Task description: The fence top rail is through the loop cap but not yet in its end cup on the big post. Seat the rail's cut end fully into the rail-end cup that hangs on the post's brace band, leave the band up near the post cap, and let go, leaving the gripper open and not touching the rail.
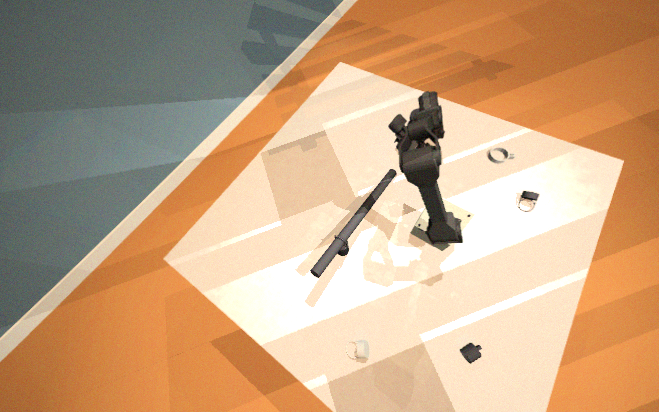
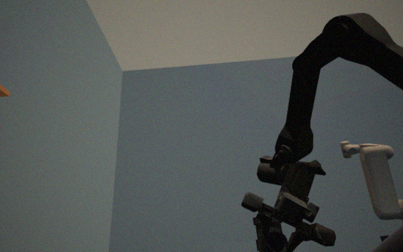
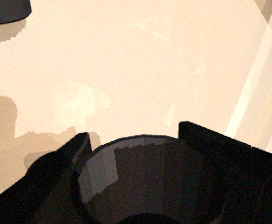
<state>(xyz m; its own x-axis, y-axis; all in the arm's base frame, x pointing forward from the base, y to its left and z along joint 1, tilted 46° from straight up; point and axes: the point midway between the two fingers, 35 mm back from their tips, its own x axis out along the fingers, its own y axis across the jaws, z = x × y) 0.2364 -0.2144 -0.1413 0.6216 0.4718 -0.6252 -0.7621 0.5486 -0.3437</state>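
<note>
The dark rail (image 1: 356, 221) slants across the top view, passing through the loop cap (image 1: 342, 249). Its upper right end is free beside the arm's elbow. A dark cylinder end, apparently the rail's end (image 3: 6, 11), shows at the wrist view's top left, apart from the fingers. My gripper (image 3: 135, 136) (image 2: 274, 241) is shut on a wide, dark round piece that looks like the rail-end cup (image 3: 142, 177). The cup's rim faces up the image. The rail's end is off to its left, not inside it. The big post, its cap and the brace band cannot be made out.
On the pale mat (image 1: 249, 317) lie a grey ring clamp (image 1: 491, 158), a ring with a black block (image 1: 530, 195), a whitish ring fitting (image 1: 363, 350) and a black fitting (image 1: 470, 352). The arm's base (image 1: 444, 232) stands near the rail. Shadows cross the mat.
</note>
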